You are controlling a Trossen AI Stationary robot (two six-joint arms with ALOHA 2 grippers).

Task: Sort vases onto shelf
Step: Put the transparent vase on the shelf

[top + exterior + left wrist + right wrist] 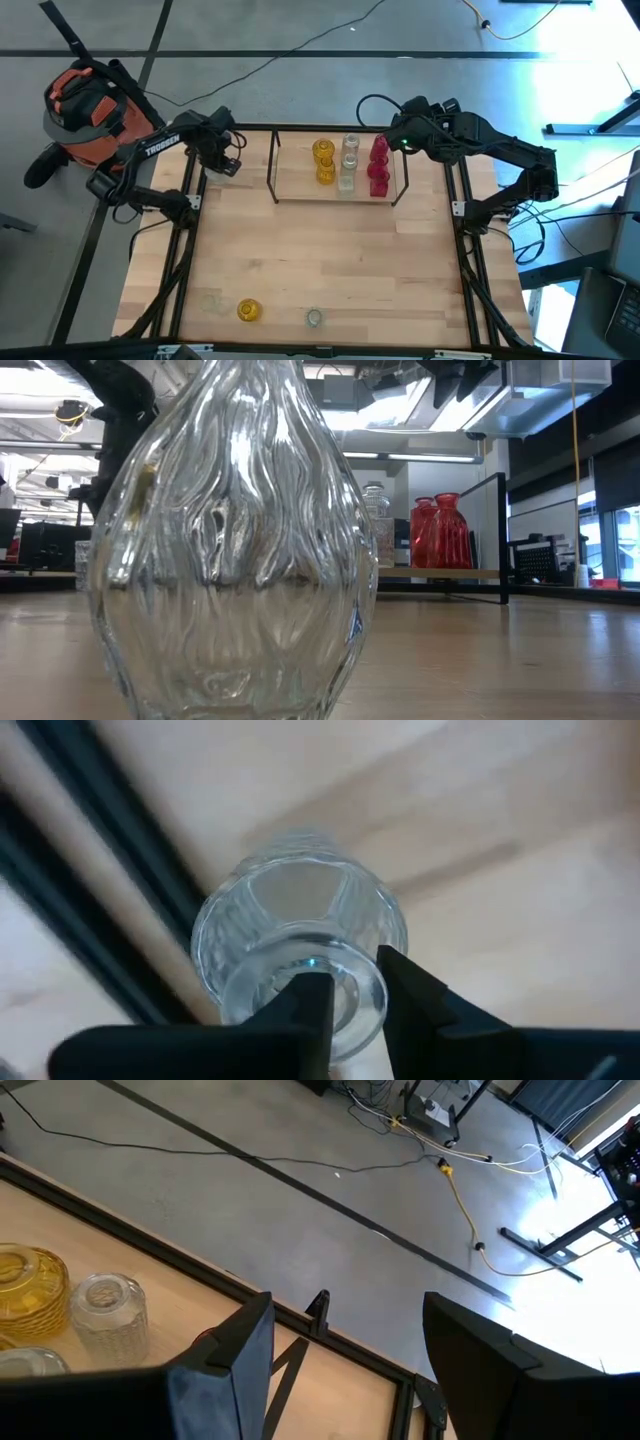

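from above, my left gripper (228, 160) hangs over the table's far left corner, just left of the shelf (290, 188). the shelf sits at the far middle of the table (330, 260), carrying yellow vases (324, 160), clear vases (349, 160) and red vases (379, 165) in three short rows. my right gripper (400, 135) is at the shelf's far right end, beside the red ones. near the front edge stand a lone yellow vase (248, 311), a small clear vase (314, 318) and a faint clear one (211, 301) further left.

from table height, a big ribbed clear vase (235, 550) fills the foreground. behind it the shelf board (440, 573) holds two red vases (440, 532) and a clear jar (375, 510).

through my left wrist, my fingers (312, 1005) are closed on the rim of a clear glass vase (300, 935), which stands on the wood beside a black rail (110, 890).

through my right wrist, my fingers (245, 1350) stand wide apart with nothing between them; a yellow vase (30, 1295) and a clear knobbly jar (108, 1315) are off to one side, with the grey floor (300, 1150) beyond the table edge.
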